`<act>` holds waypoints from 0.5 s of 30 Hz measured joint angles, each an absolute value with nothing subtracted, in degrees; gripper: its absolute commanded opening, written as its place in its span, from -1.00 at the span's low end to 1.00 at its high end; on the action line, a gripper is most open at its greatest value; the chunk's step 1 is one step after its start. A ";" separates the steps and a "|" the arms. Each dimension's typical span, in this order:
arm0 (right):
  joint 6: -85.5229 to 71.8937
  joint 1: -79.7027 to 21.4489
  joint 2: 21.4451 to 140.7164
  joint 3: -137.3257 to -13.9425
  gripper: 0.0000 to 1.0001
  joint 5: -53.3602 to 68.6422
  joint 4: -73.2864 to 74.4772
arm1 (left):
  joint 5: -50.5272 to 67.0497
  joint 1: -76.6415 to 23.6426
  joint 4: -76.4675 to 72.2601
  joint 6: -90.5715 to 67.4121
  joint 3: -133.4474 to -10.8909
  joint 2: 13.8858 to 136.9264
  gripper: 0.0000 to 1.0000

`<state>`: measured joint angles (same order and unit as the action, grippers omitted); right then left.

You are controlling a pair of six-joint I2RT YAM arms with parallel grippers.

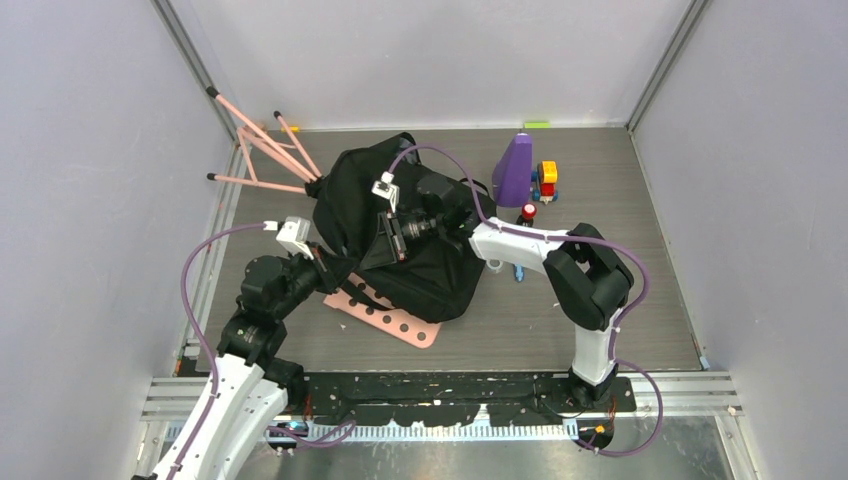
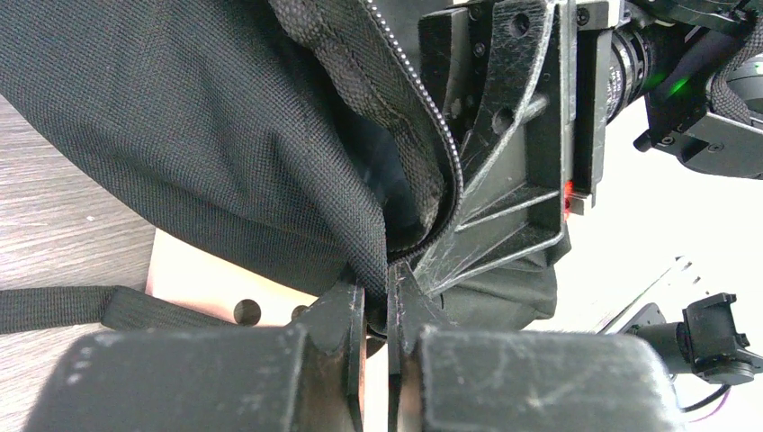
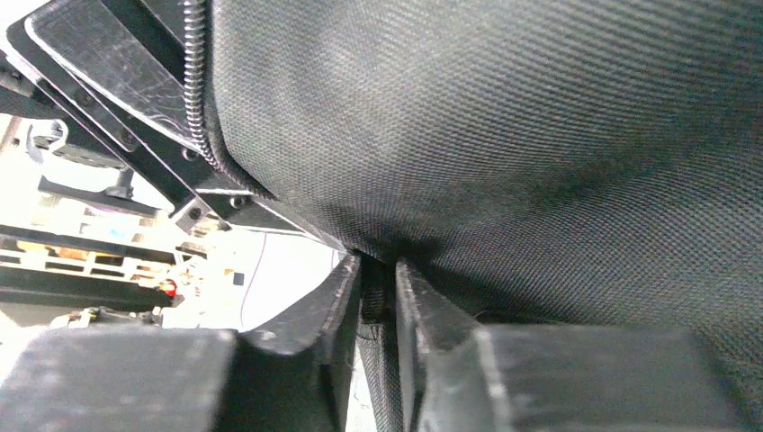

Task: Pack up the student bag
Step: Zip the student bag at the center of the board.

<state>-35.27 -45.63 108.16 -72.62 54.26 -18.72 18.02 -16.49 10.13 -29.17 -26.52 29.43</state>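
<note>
The black student bag lies in the middle of the table, partly on a pink perforated board. My left gripper is shut on the bag's fabric edge by the zipper; in the left wrist view black cloth is pinched between the jaws. My right gripper is closing on a fold of the bag from the right; in the right wrist view woven cloth sits between the jaws. The two grippers face each other across the bag's opening. The bag's inside is hidden.
A purple cone-shaped object, a stack of coloured blocks and a small red-topped item stand at the back right. A pink rod frame lies at the back left against the wall.
</note>
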 measured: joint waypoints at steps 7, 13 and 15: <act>-39.57 -45.58 108.09 -72.34 -0.99 54.94 -20.34 | 17.56 -16.49 10.52 -28.36 -27.07 30.15 -0.76; -39.11 -45.71 105.58 -71.77 -0.99 52.62 -17.58 | 16.12 -16.51 13.26 -27.81 -28.91 30.22 0.37; -37.78 -45.82 103.07 -71.77 -0.99 50.63 -13.87 | 13.87 -16.34 15.38 -27.51 -30.28 29.74 0.62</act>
<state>-37.78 -45.82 103.07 -71.77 50.63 -13.87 13.87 -16.34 15.38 -27.51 -30.28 29.74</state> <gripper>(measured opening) 0.029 0.638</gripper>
